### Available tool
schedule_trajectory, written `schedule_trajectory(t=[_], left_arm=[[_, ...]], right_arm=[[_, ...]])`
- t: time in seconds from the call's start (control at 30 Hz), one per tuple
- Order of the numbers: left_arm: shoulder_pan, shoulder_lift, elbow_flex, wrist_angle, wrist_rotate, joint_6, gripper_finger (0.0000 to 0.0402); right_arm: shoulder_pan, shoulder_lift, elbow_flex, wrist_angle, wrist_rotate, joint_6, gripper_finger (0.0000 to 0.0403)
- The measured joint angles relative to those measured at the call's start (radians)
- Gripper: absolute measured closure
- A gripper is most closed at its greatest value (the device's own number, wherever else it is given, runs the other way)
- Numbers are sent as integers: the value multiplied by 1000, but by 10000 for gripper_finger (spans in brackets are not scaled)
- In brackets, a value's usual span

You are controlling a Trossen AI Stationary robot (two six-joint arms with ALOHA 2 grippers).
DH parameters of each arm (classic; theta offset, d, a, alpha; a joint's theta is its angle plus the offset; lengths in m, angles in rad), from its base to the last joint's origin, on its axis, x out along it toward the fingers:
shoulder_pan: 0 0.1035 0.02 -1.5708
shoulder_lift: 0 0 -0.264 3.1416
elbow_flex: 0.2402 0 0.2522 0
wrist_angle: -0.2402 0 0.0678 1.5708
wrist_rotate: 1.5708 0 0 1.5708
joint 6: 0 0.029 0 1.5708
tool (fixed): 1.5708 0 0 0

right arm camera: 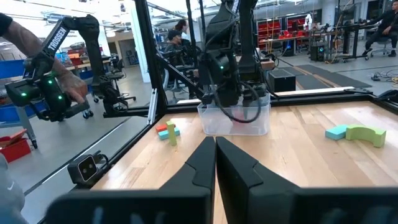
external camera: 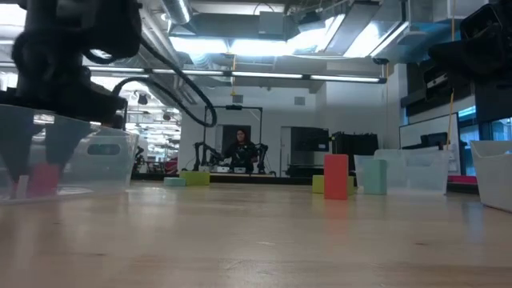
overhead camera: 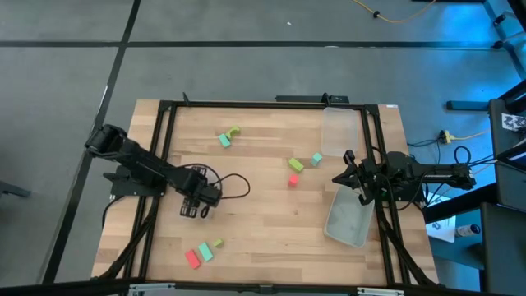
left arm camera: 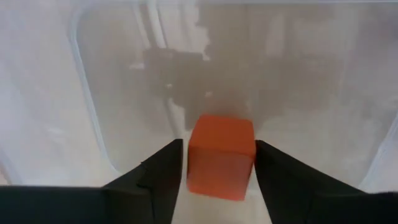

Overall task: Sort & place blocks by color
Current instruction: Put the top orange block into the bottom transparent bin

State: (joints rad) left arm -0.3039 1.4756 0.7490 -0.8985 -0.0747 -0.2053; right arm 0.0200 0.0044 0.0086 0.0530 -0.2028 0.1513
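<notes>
Left gripper [left arm camera: 216,168] around red block [left arm camera: 221,155]

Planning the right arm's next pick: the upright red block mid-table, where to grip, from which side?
Probably from straight above: the red block stands upright, so take its upper half. Close the right tool on the two flat faces toward either arm; the yellow-green block crowds its far face.

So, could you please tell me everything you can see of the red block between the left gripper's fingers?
The red block is a small, solid orange-red cube with smooth matte faces and slightly rounded edges. In the left wrist view it sits upright between the two dark fingers of the left gripper, which flank it closely on both sides. It is inside a clear plastic tray, whose frosted floor shows behind it. Whether it rests on that floor cannot be told.
</notes>
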Motion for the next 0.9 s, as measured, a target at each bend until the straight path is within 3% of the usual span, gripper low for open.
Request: schedule_trajectory(t=[0.13,0.43,0.7,0.9], left_arm=[[44,-2,4,-44,45,-2,193],[97,-115,92,-133,29,54,184],[99,-391,164,-138,-50,-61,186],[99,-634,172,16,-207,-236,187]], right_arm=[[0,0,0,0,0,0,385],[0,0,0,0,0,1,386],[0,0,0,0,0,1,385],[0,0,0,0,0,1,386]])
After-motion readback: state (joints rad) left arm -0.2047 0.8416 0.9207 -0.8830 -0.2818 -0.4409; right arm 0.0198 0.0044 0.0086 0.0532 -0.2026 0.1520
